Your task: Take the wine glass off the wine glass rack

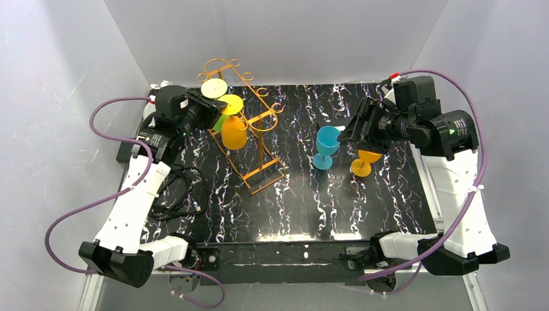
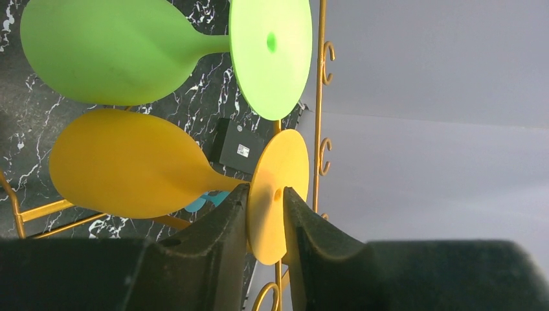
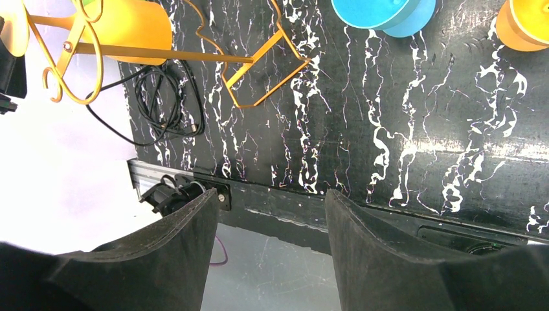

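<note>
Two left end effector (image 2: 265, 190) fingers (image 2: 213, 240) straddle the yellow wine glass (image 2: 129, 162) base.

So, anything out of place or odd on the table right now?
Nothing is spilled or tipped. On the table, the blue glass and the orange glass stand upright, and the wine glass rack stands on its legs. One oddity: a loose black cable lies coiled on the tabletop beside the left arm.

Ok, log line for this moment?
left gripper: jaws astride hanging orange glass foot, grip unconfirmed | right gripper: open, empty | green glass also on rack
</note>
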Controlling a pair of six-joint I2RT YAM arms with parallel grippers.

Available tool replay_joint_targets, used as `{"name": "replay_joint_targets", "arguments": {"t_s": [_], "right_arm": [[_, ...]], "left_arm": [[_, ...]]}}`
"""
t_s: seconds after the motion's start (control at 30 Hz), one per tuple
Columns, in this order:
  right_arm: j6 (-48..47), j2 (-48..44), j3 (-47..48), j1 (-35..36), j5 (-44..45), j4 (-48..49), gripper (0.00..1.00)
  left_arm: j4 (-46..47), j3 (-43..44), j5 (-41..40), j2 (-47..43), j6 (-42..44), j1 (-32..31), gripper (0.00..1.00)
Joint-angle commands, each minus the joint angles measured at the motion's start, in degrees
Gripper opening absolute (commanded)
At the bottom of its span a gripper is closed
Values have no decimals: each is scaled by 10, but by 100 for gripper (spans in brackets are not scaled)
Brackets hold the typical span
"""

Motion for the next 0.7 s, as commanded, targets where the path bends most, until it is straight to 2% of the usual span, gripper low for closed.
{"name": "replay_joint_targets", "arguments": {"t_s": [0.0, 0.37, 0.4, 0.43, 0.67], "right_arm": [[-10, -3, 0, -5, -8, 21, 68], [-10, -2, -4, -9, -15, 26, 68], [-10, -1, -4, -9, -15, 26, 64], [-10, -1, -5, -10, -16, 27, 63], [-9, 0, -5, -10, -19, 29, 62]], "left_arm": [[0, 11, 4, -2, 1, 3, 22], [-13, 24, 2, 3, -4, 3, 11], [-15, 26, 1, 3, -4, 3, 10], [-16, 27, 0, 2, -4, 3, 9], [-29, 42, -8, 4, -6, 3, 0]]}}
